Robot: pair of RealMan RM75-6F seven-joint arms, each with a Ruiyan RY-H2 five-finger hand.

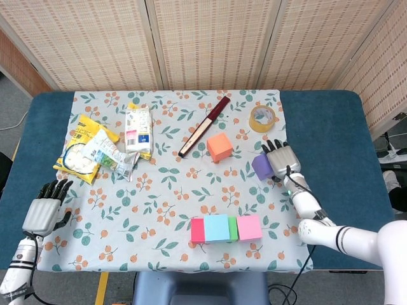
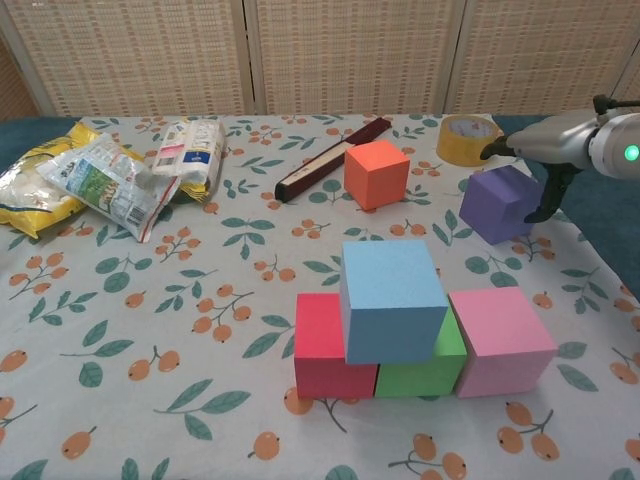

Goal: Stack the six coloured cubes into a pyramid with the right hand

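Note:
A red cube [image 2: 322,352], a green cube [image 2: 428,368] and a pink cube [image 2: 502,340] stand in a row near the front, with a light blue cube [image 2: 392,298] on top of the red and green ones. An orange cube [image 2: 376,172] and a purple cube [image 2: 493,205] sit further back on the cloth. My right hand [image 2: 545,148] reaches over the purple cube [image 1: 261,166], fingers stretched above its top and thumb down beside its right face; the cube still rests on the table. My left hand [image 1: 44,206] lies open at the table's left edge, holding nothing.
A yellow tape roll [image 2: 467,138] lies just behind the purple cube. A dark folded fan [image 2: 330,158] lies left of the orange cube. Snack packets [image 2: 100,178] crowd the back left. A wicker screen [image 1: 210,38] stands behind the table.

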